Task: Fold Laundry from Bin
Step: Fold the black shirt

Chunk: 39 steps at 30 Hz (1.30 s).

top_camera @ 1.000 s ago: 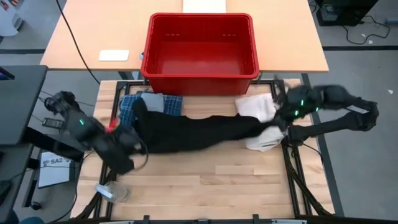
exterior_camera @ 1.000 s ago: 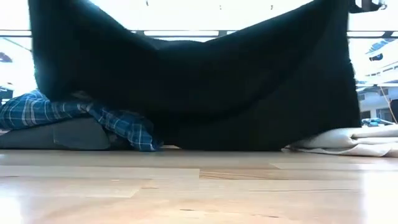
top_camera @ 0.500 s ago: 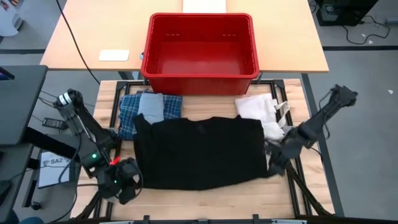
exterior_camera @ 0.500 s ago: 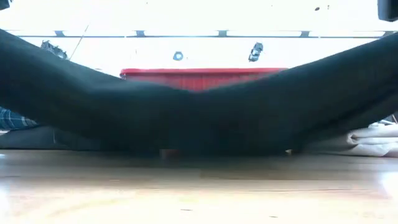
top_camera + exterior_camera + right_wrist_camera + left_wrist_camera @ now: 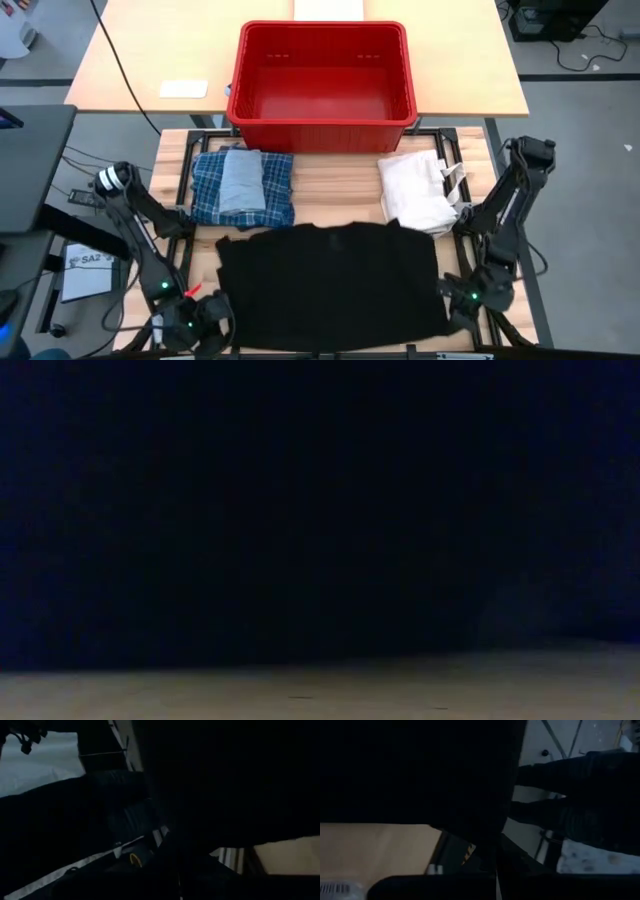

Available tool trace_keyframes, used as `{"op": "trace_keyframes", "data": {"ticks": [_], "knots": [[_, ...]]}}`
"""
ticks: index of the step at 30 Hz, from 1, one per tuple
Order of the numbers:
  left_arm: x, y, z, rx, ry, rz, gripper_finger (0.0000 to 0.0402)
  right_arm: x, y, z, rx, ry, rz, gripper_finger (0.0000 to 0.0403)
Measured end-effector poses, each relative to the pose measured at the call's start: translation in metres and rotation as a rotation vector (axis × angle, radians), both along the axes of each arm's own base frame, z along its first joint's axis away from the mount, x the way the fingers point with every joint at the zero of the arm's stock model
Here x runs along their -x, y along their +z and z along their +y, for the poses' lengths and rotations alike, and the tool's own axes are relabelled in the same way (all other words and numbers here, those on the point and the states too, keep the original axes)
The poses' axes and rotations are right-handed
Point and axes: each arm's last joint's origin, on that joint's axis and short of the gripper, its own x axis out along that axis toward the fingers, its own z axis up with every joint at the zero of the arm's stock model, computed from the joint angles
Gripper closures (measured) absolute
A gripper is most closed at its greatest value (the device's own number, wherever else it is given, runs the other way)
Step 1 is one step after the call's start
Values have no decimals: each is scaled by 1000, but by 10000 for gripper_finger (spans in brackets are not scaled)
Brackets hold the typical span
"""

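A black piece (image 5: 330,285) of laundry is stretched out over the near half of the wooden table, its near edge held up. My left gripper (image 5: 207,312) is shut at its near left corner and my right gripper (image 5: 455,300) is shut at its near right corner. Behind it, at the far left, rests a folded blue-and-white plaid shirt (image 5: 262,187) with a light grey piece (image 5: 240,180) on top. The red bin (image 5: 322,75) stands on the tan table beyond. In the low view the black cloth (image 5: 320,500) blocks nearly everything. My left gripper holds the black piece by its near left corner (image 5: 226,318), coming in slanting downward from the table's left near side. The cloth (image 5: 470,780) fills part of its wrist view and hides the fingers. The piece stretches over the table beyond the hold. My right gripper holds the black piece by its near right corner (image 5: 440,305), slanting downward from the table's right near side. Dark cloth (image 5: 225,780) covers its fingers in the wrist view. The near hem between the two holds runs nearly straight along the table's near edge.
A white fabric bag with cords (image 5: 418,190) lies at the far right of the wooden table, just behind the black piece. A small white flat object (image 5: 183,89) lies on the tan table left of the bin. A strip of bare wood (image 5: 335,190) shows between the folded stack and the bag.
Both grippers have come down and toward the table's near edge, drawing the black piece with them. It hung as a curtain between them, then sank, and is now spread out with its near edge still held up. Its far edge has slid off the plaid shirt and the white bag.
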Motion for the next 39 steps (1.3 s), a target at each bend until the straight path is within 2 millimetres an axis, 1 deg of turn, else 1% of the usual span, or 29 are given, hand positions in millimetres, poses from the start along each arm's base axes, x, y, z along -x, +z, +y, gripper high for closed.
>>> {"op": "trace_keyframes", "data": {"ticks": [3, 6, 9, 12, 14, 16, 18, 21, 25, 29, 34, 39], "knots": [[-2, -5, -7, 27, 7, -1, 401, 7, -8, 14, -29, -10, 34, 403], [-4, -4, -7, 20, 39, -34, 401, 9, -12, 21, -56, -54, 28, 403], [-3, 1, -1, -12, 98, -84, 401, 7, -8, 18, -63, -135, -20, 403], [0, 5, 9, -66, 153, -103, 401, 4, 2, 8, -53, -253, -95, 403], [3, 10, 19, -108, 208, -130, 401, 3, 7, -3, -17, -340, -137, 403], [6, 16, 30, -152, 273, -160, 401, 2, 11, -17, 30, -462, -169, 403], [11, 20, 43, -212, 331, -170, 401, 3, 13, -33, 74, -575, -175, 403], [20, 24, 64, -303, 409, -144, 401, 6, 14, -58, 143, -701, -163, 403], [28, 21, 85, -450, 470, -69, 401, 6, 15, -90, 269, -792, -161, 403], [26, 18, 101, -569, 512, -18, 401, 10, 15, -120, 385, -872, -130, 403], [18, 18, 117, -659, 585, 14, 401, 15, 14, -145, 467, -943, -64, 403], [7, 19, 134, -763, 640, 27, 398, 13, 11, -155, 484, -999, -32, 403]]}}
